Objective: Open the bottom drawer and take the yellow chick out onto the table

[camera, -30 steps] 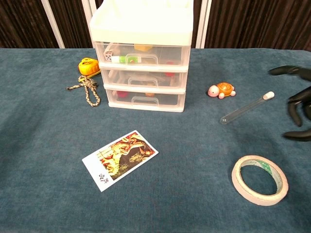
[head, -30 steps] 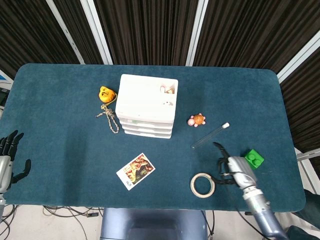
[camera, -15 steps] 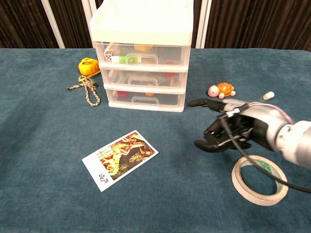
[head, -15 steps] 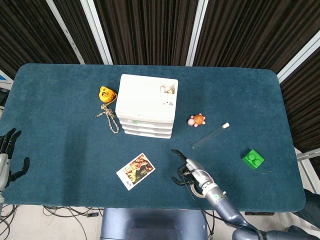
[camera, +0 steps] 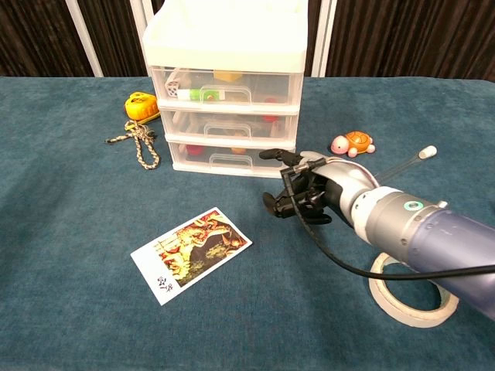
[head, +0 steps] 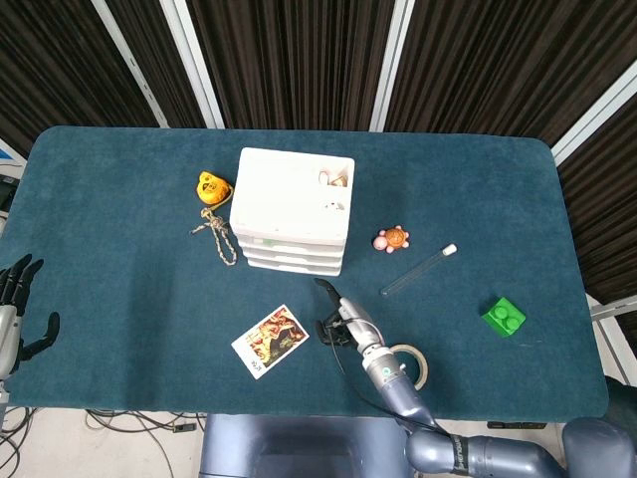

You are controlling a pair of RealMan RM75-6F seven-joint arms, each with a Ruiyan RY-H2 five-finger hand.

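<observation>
Teal felt covers the table [head: 119, 329], and at its far left edge in the head view the left hand [head: 14, 311] hangs off the side with its dark fingers spread apart and nothing in them. Further right, a small yellow-orange toy [camera: 142, 105] sits on the cloth with a knotted piece of rope [camera: 139, 144] just in front of it, both beside the left wall of the white drawer unit [camera: 226, 93]. That unit has three clear-fronted drawers, all pushed in; the bottom drawer [camera: 230, 158] shows red and orange shapes through its plastic, but I cannot tell which of them, if any, is the yellow chick. A picture card [camera: 191, 253] lies flat on the felt in front of the unit, tilted at an angle. The right hand [camera: 305, 190] hovers low just off the bottom drawer's right front corner, one finger stretched toward the drawer and the others curled in, holding nothing; whether it touches the drawer front I cannot tell. A black cable runs back along its silver and blue forearm. A roll of tape [camera: 412, 286] lies flat behind the wrist, partly under the arm. To the right of the unit sit a small pink and orange turtle [camera: 352, 144], then a clear tube [camera: 393, 171] with a white cap lying slantwise, and well off toward the right edge a green block [head: 505, 317].
</observation>
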